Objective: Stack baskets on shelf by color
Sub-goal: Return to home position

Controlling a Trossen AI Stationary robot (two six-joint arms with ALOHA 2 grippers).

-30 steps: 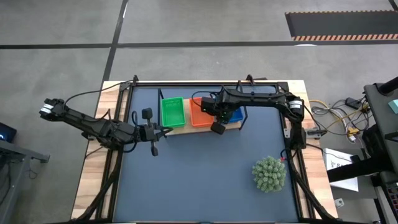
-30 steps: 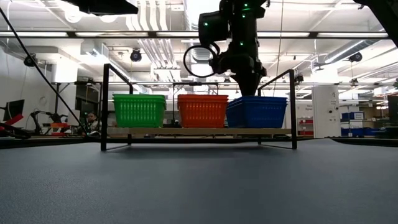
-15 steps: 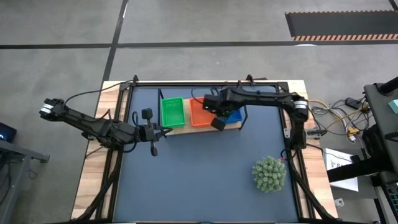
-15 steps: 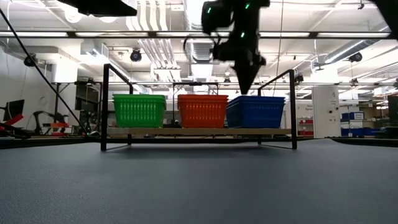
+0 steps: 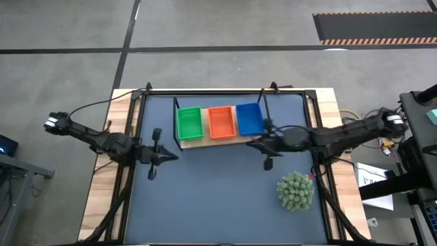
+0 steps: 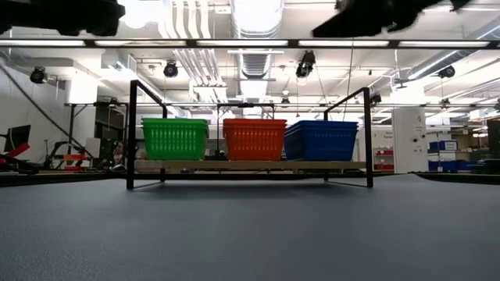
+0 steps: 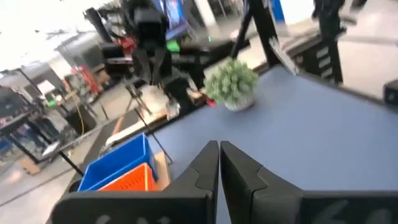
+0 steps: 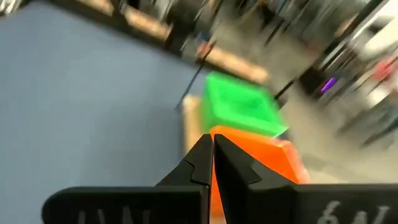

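Right gripper (image 5: 252,144), closed and empty like the left gripper (image 5: 169,156), sits just before the shelf's (image 5: 205,141) right end; draw it straight back from the blue baskets (image 5: 250,119).

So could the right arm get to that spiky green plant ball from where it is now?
Probably yes. The plant ball stands alone on the mat, on the right arm's own side, with nothing between it and the right gripper. Its fingers are shut, so they would need to open first.

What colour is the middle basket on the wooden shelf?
The middle perforated plastic basket is orange-red; low view shows it best.
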